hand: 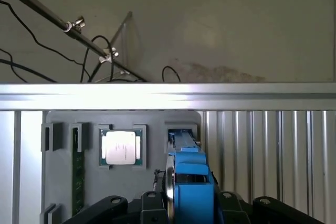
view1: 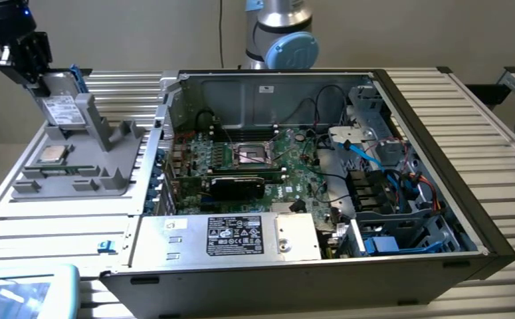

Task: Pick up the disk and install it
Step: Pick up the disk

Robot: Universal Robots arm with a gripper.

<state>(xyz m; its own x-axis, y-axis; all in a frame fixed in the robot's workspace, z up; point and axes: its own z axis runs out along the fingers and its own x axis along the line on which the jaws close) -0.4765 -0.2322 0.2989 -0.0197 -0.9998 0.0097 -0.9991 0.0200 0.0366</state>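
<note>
The gripper [view1: 32, 66] was clamped on the disk [view1: 62, 107], upright at the grey holder's [view1: 106, 169] slot just beneath it. Slatted metal table [view1: 62, 222] lay below. The holder carried a processor chip [view1: 52, 154]; farther off stood the open computer case [view1: 239, 282].

No wording can be read anywhere. The white label [view1: 61, 110] on the disk [view1: 55, 85], the black label [view1: 233, 235] on the grey box [view1: 173, 240] and the white sticker [view1: 269, 87] on the case wall [view1: 230, 90] all carry print too fine to make out.
</note>
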